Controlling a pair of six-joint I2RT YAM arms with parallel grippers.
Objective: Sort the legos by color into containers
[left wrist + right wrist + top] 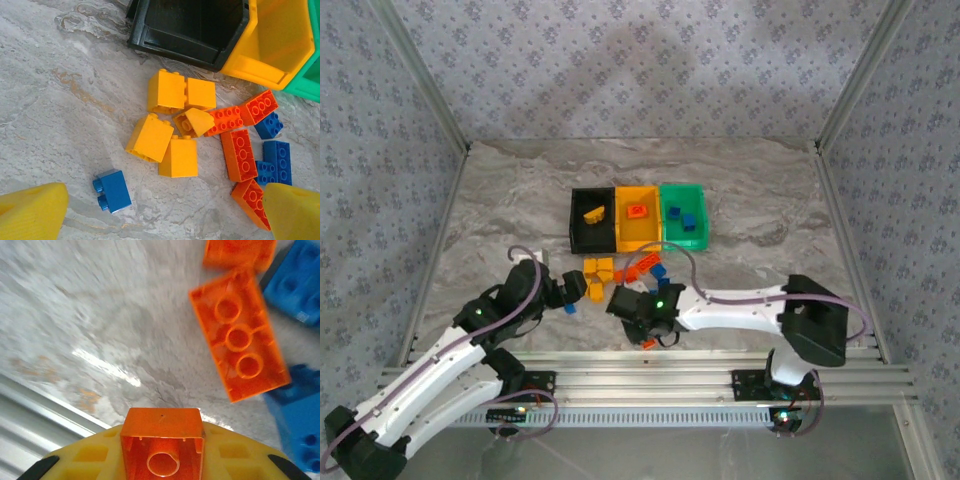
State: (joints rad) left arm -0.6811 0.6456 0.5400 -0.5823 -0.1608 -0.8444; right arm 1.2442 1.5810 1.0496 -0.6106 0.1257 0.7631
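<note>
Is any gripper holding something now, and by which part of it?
The right gripper holds an orange brick by its two opposite side walls, its hollow underside toward the wrist camera. The left gripper is open and holds nothing.

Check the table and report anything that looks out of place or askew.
One blue brick lies alone, apart from the pile, near the open left gripper. One long red-orange brick lies studs down, hollow underside up. Several yellow bricks are tipped on their sides. The right gripper grips a small red-orange brick. Nothing looks damaged.
</note>
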